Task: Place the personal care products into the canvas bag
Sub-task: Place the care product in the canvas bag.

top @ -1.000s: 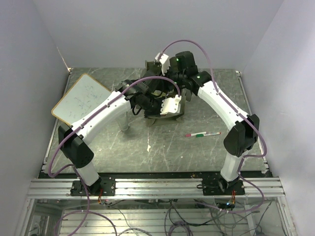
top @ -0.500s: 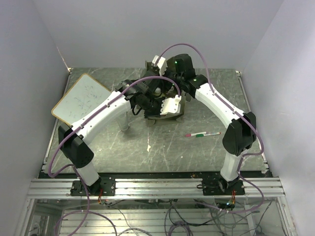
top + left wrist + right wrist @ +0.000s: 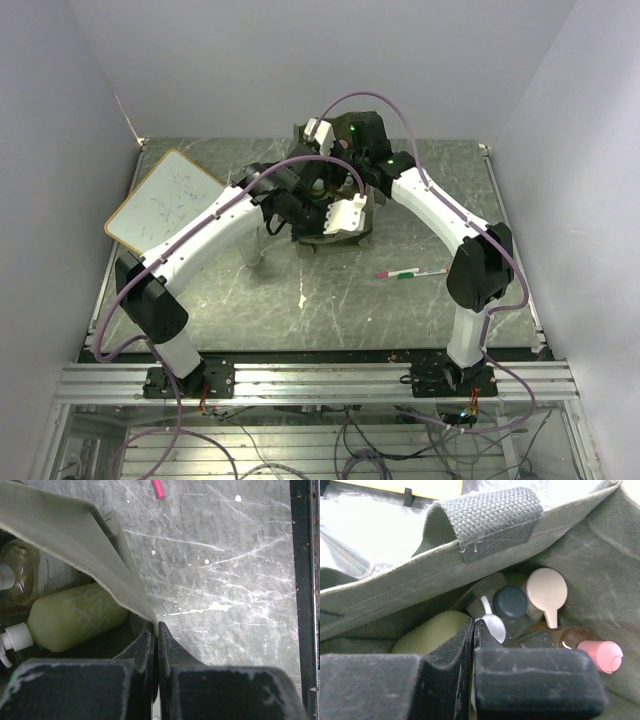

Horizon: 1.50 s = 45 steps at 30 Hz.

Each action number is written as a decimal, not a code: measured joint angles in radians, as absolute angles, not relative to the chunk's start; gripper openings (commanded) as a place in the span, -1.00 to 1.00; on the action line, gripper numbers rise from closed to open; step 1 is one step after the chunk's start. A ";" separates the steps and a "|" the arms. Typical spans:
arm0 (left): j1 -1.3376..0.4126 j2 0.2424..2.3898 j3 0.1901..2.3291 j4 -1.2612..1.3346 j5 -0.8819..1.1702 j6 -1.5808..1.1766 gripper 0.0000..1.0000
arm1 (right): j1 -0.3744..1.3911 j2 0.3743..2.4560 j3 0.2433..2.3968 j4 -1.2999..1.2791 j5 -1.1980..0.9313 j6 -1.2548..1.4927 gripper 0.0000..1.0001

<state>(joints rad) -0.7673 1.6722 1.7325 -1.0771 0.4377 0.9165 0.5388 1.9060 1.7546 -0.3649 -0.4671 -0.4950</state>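
Observation:
The olive canvas bag [image 3: 338, 236] stands mid-table with both arms over it. My left gripper [image 3: 157, 625] is shut on the bag's near rim [image 3: 75, 540] and holds it up. Inside it, the left wrist view shows a yellow-green bottle [image 3: 75, 617] with a white cap and a clear bottle [image 3: 35, 575]. My right gripper [image 3: 475, 622] is down inside the bag, with its jaws closed beside a white pump head [image 3: 494, 625]. Around it lie a yellow-green bottle [image 3: 435, 630], a black-lidded jar [image 3: 510, 602], a beige pump cap [image 3: 546, 591] and an amber bottle with a pink cap [image 3: 600, 652].
A red-capped and a green-capped pen [image 3: 412, 272] lie on the table right of the bag. The wood-framed whiteboard [image 3: 165, 200] lies at the far left. A small pale object [image 3: 250, 257] sits under my left arm. The bag handle [image 3: 485, 515] is a short strap at the rim.
My right arm has swung left and further over the bag. The left arm and the bag have stayed put.

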 measured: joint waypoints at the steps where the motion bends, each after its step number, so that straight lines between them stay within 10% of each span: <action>1: -0.767 1.671 1.730 -1.077 0.438 0.916 -0.86 | 0.538 1.906 1.758 -0.376 -0.474 -0.496 -1.00; 22: -0.762 1.654 1.698 -1.075 0.447 0.932 -0.86 | 0.531 1.932 1.832 -0.446 -0.518 -0.240 0.21; 45: -0.759 1.651 1.693 -1.076 0.454 0.935 -0.86 | 0.532 2.062 1.887 -0.448 -0.347 -0.157 0.49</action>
